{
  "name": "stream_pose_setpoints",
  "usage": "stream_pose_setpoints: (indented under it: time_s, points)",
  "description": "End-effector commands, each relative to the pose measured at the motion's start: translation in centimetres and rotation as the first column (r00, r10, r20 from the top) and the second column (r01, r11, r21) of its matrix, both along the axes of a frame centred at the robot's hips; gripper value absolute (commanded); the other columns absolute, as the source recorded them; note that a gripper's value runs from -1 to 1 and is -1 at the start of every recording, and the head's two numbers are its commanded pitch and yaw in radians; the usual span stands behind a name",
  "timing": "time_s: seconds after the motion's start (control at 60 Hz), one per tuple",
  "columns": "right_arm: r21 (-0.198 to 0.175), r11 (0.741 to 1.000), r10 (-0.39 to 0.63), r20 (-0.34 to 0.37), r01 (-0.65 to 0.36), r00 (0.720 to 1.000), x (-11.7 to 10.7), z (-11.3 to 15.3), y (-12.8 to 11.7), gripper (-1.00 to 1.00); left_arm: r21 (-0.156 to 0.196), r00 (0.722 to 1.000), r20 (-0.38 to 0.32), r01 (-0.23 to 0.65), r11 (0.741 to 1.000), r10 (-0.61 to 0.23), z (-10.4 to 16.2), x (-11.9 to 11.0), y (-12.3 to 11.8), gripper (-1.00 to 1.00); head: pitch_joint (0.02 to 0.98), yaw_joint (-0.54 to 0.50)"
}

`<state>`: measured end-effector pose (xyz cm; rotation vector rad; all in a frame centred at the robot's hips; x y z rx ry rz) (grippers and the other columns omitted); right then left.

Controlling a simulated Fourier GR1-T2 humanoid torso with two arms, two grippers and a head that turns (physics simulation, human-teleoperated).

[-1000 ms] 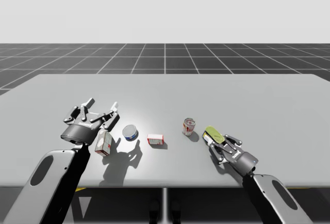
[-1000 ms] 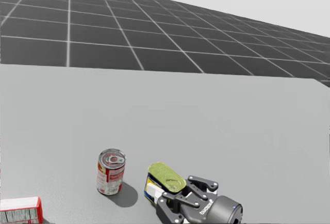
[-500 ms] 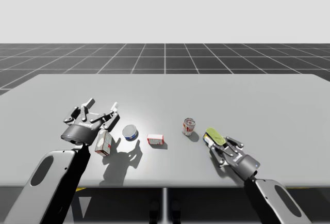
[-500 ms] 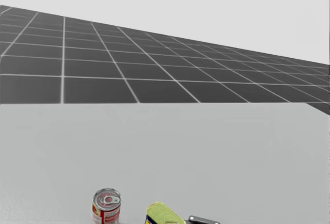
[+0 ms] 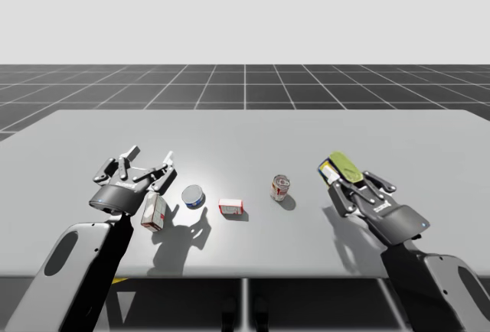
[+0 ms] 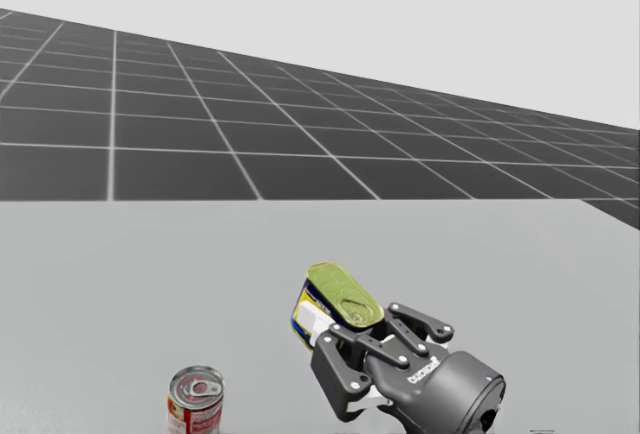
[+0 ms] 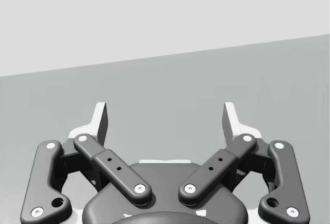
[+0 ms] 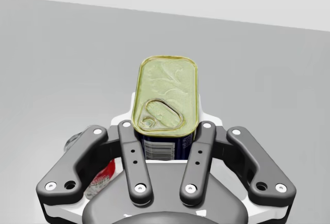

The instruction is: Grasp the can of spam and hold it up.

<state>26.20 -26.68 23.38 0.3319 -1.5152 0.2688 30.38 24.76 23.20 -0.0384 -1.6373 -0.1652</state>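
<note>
The spam can point(image 5: 341, 168) is a blue rectangular tin with a yellow-green pull-tab lid. It hangs tilted in the air above the right side of the table. My right gripper point(image 5: 342, 184) is shut on it from both sides, seen in the head view as the gripper point(image 6: 337, 339) clamping the tin point(image 6: 341, 298). In the right wrist view the tin point(image 8: 166, 97) stands between the fingers point(image 8: 130, 146) with its lid facing the camera. My left gripper point(image 5: 153, 156) hovers open at the left, with nothing between its fingertips point(image 7: 101, 118).
A red and white box point(image 5: 155, 211) lies under my left gripper. A short blue can point(image 5: 193, 196), a small red and white box point(image 5: 230, 207) and an upright red can point(image 5: 280, 187) stand in a row mid-table. The grey table point(image 5: 245, 133) stretches far back.
My right gripper has risen from the table with the spam can and moved back and to the right. My head has turned upward. The left arm has not moved.
</note>
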Motion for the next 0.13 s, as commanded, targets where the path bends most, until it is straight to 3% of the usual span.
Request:
stream_pose_setpoints:
  time_s: [0.017,0.133]
  points:
    - [0.033,0.994,-0.112,0.149,0.109,0.982,1.9,6.2,-0.3,1.00,-0.003,1.000,0.000,-0.003,1.000,0.003,0.1,0.0,0.0,-1.00,0.440,-0.42]
    - [0.059,0.990,-0.135,0.212,0.125,0.968,2.1,8.5,0.2,1.00,-0.002,1.000,-0.004,-0.006,1.000,0.006,0.1,0.1,0.0,-1.00,0.437,-0.41]
